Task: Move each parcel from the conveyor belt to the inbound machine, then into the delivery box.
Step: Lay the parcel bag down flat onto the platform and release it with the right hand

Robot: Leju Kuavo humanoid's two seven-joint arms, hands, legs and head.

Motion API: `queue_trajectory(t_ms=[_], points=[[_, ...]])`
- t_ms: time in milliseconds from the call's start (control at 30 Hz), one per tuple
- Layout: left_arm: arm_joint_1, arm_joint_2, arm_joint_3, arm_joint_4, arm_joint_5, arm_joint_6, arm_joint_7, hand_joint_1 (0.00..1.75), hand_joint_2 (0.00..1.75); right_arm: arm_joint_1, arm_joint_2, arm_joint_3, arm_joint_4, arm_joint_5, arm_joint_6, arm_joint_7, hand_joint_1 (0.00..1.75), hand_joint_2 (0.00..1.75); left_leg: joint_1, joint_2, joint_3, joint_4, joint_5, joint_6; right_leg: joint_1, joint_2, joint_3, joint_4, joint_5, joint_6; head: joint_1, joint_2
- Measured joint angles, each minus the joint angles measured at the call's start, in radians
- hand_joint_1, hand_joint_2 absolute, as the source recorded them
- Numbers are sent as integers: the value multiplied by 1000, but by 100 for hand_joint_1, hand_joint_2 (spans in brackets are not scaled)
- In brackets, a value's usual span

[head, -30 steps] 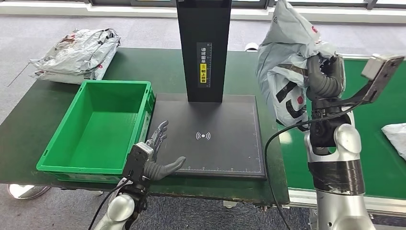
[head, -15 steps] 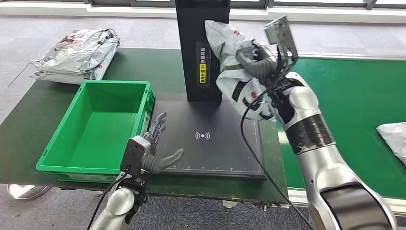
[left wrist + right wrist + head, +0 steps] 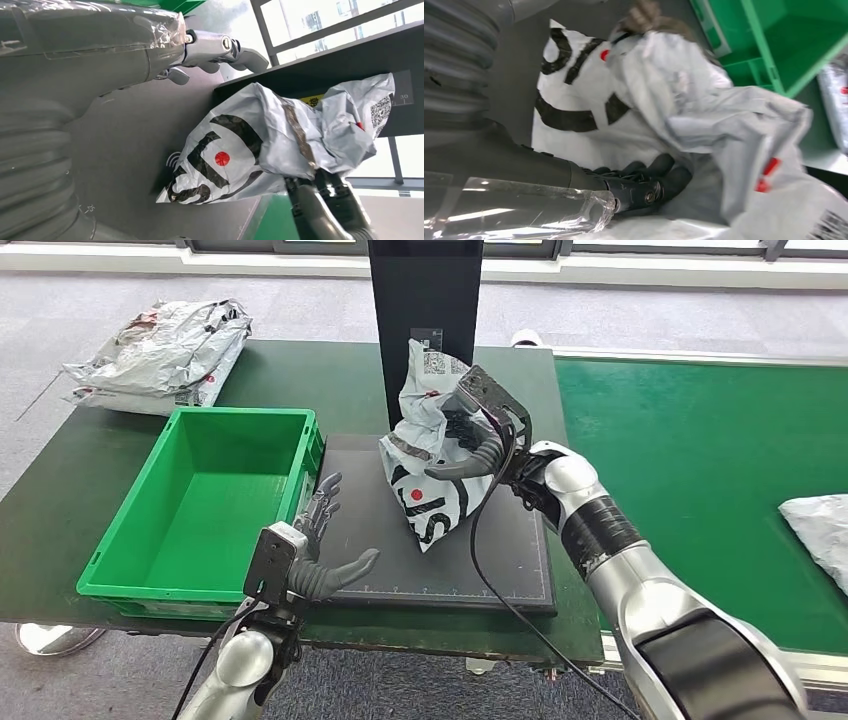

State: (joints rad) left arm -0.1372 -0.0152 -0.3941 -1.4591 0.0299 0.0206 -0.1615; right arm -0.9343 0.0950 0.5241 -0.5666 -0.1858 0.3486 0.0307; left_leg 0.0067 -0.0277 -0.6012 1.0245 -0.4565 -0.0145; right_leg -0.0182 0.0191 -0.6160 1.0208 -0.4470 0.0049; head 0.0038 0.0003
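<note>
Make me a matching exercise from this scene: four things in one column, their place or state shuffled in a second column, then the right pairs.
Things
1. grey parcel
2. green box
3. left hand
4. pile of parcels

Place or state
A. at the table's far left corner
B. open, at the near left edge of the black scanner pad
C. being released by the right hand on the scanner pad
D. left of the scanner pad, with nothing in it

Pairs: 1-C, 2-D, 3-B, 4-A
</note>
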Motion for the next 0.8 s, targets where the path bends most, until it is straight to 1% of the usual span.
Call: queue_trajectory(t_ms=[167, 233, 333, 433, 500, 600, 700, 800], points=[[5, 5, 0, -10, -2, 0, 5, 0, 175, 17, 0, 37, 17, 17, -24, 0, 0, 175, 0, 0, 0, 0, 0, 0, 0, 0, 0, 0, 0, 0, 0, 0], [9, 6, 0, -15, -6, 0, 9, 0, 175, 27, 0, 48, 21, 14, -15, -2, 0, 175, 0, 0, 0, 0, 0, 0, 1, 0, 0, 0, 0, 0, 0, 0], [10, 7, 0, -18, -8, -1, 14, 0, 175, 43, -4, 61, 22, -6, 56, -9, 0, 175, 0, 1, 0, 0, 0, 0, 1, 0, 0, 0, 0, 0, 0, 0], [10, 7, 0, -18, -8, -6, 15, 0, 175, 61, -18, 70, -5, -33, 153, -48, 0, 175, 0, 1, 0, 0, 0, 0, 1, 0, 0, 0, 0, 0, 0, 0], [11, 8, 0, -18, -8, -8, 14, 0, 175, 74, -34, 70, -55, -62, 200, -84, 0, 175, 0, 1, 0, 0, 0, 0, 0, 0, 0, 0, 0, 0, 0, 0], [13, 11, 0, -18, -9, -8, 10, 0, 175, 87, -58, 70, -144, -96, 229, -107, 0, 175, 0, 1, 0, 0, 0, 0, 0, 1, 0, 0, 0, 0, 0, 0], [19, 14, 1, -19, -10, -5, 1, 0, 175, 104, -79, 69, -231, -128, 232, -129, 0, 175, 0, 1, 0, 0, 0, 0, 0, 1, 0, 0, 0, 0, 0, 0], [35, 16, 4, -25, -15, 5, -11, 0, 175, 140, -108, 57, -381, -181, 209, -168, 0, 175, 0, 1, 1, 0, 0, 0, 0, 1, 0, 0, 0, 0, 0, 0]])
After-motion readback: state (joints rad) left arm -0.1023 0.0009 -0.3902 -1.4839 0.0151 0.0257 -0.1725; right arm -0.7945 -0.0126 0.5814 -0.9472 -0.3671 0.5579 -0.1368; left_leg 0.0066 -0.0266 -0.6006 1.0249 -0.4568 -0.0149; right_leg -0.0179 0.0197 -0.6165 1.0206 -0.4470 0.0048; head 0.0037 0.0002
